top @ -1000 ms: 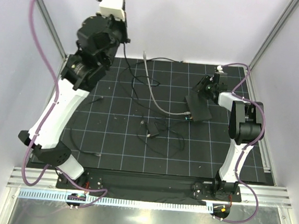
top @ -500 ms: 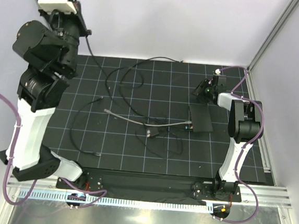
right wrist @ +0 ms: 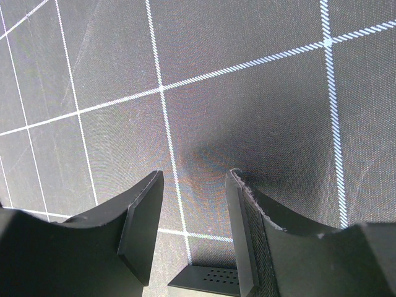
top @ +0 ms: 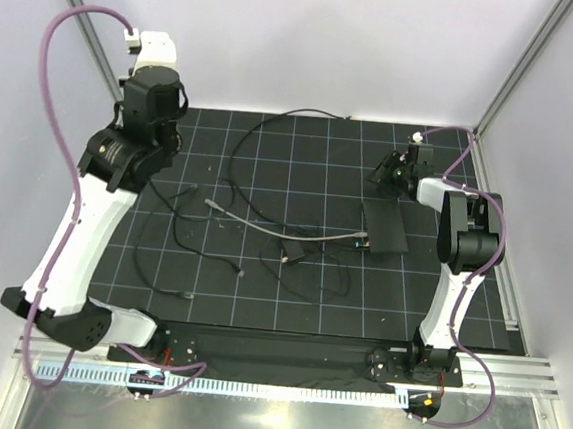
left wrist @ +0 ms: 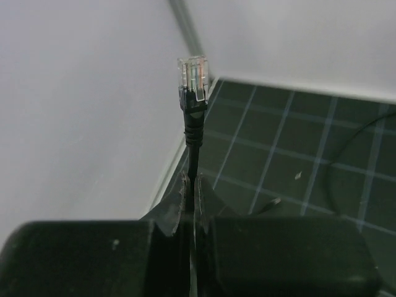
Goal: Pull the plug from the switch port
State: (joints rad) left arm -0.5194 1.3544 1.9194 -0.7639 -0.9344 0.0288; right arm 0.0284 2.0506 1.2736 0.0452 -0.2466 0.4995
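Observation:
My left gripper (left wrist: 190,179) is shut on a thin black cable just below its clear plug (left wrist: 193,77). The plug stands free in the air near the mat's far left corner. In the top view the left arm (top: 139,121) hangs over the mat's left edge. The switch (top: 386,228), a flat black box, lies on the mat at the right. A grey cable (top: 265,228) runs up to its near left corner; the ports are too small to make out. My right gripper (right wrist: 195,176) is open and empty above the mat by the switch's far end (right wrist: 210,279).
Loose black cables (top: 241,155) loop across the middle of the gridded mat (top: 260,292). A small black block with thin wires (top: 291,248) lies left of the switch. White walls and metal posts close in the mat on three sides.
The left arm swung from the centre far out to the left, then came down over the mat's left side. The grey cable dropped onto the mat. The right arm stayed still.

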